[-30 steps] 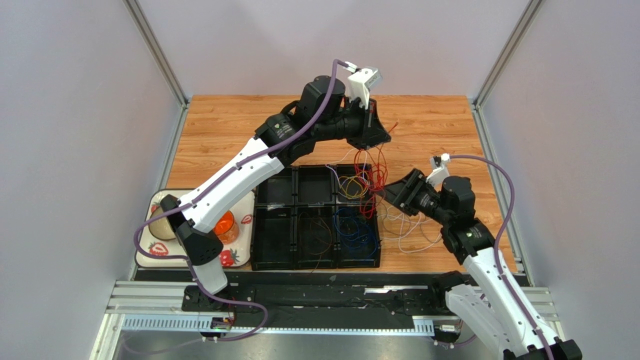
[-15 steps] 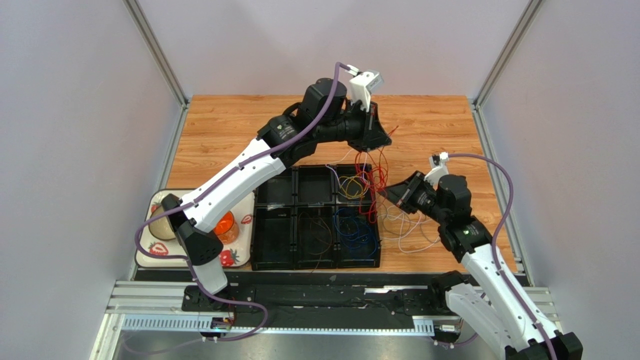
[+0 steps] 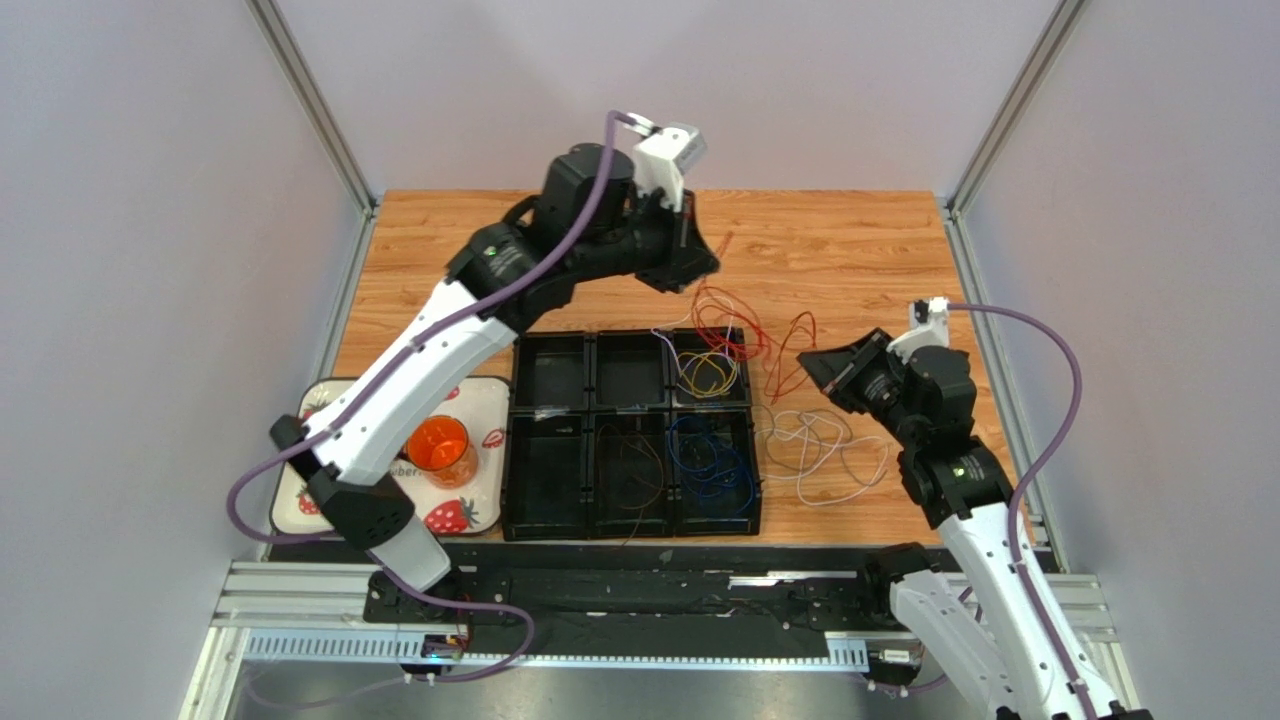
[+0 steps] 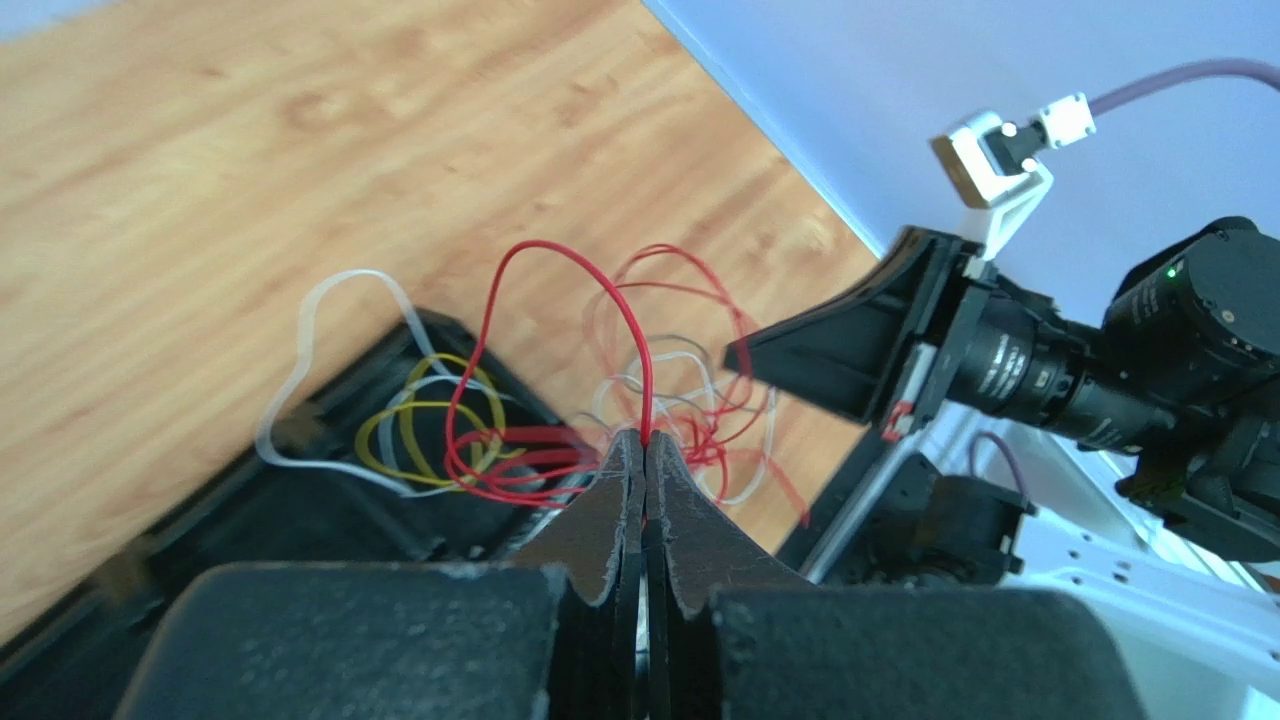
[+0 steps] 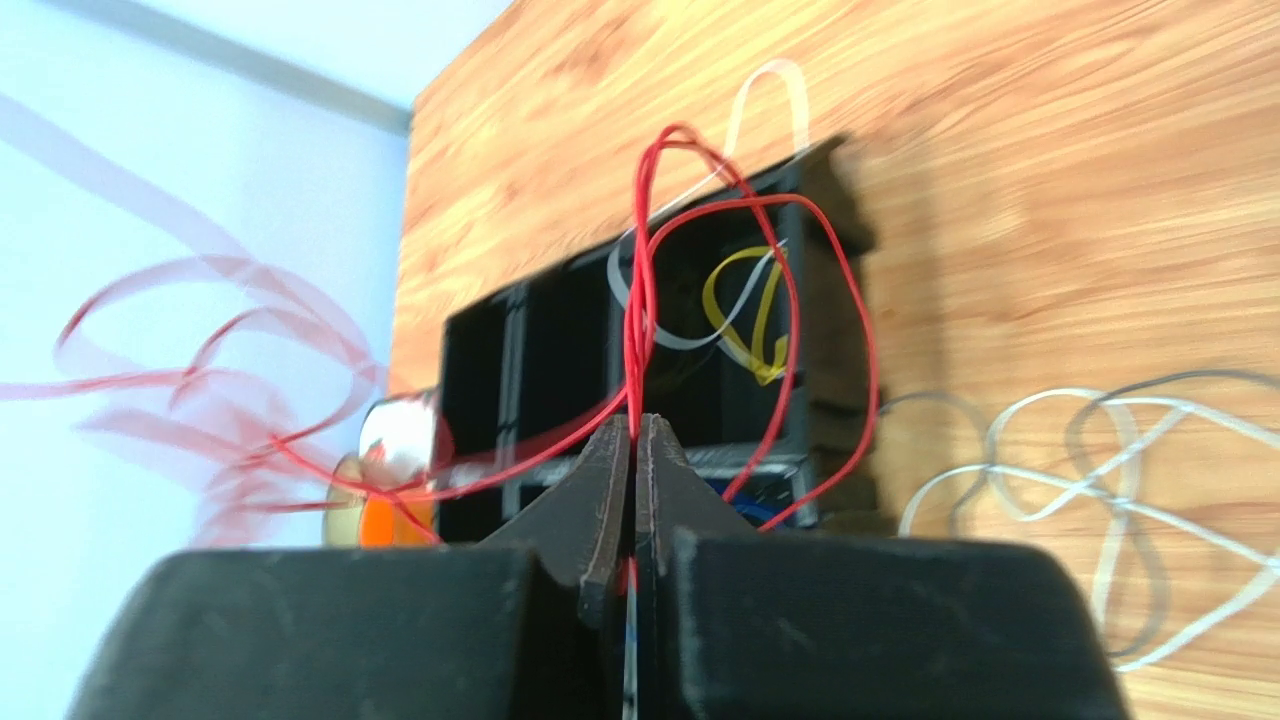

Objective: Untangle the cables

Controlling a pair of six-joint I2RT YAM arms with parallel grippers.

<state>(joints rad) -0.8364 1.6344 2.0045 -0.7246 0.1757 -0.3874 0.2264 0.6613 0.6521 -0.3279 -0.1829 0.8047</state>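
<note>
The cables are thin loose wires. A bundle of red cables (image 3: 739, 327) stretches between my two grippers above the black tray's (image 3: 583, 528) far right corner. My left gripper (image 3: 702, 261) is shut on a red cable (image 4: 558, 257) that rises from its fingertips. My right gripper (image 3: 812, 362) is shut on a red cable (image 5: 655, 225) too, its loops blurred on the left. Yellow cables (image 3: 703, 375) lie in the tray's far right compartment and blue cables (image 3: 709, 465) in the near right one. White and grey cables (image 3: 821, 449) lie looped on the table right of the tray.
The black tray (image 5: 489, 375) has six compartments and sits mid-table. An orange cup (image 3: 440, 447) stands on a strawberry-print tray (image 3: 313, 507) at the left. Grey walls close in both sides. A metal rail (image 3: 661, 600) runs along the near edge.
My right gripper shut on a red cable and drew back to the right. The left arm swung left and back with its red cable, spreading the red bundle out.
</note>
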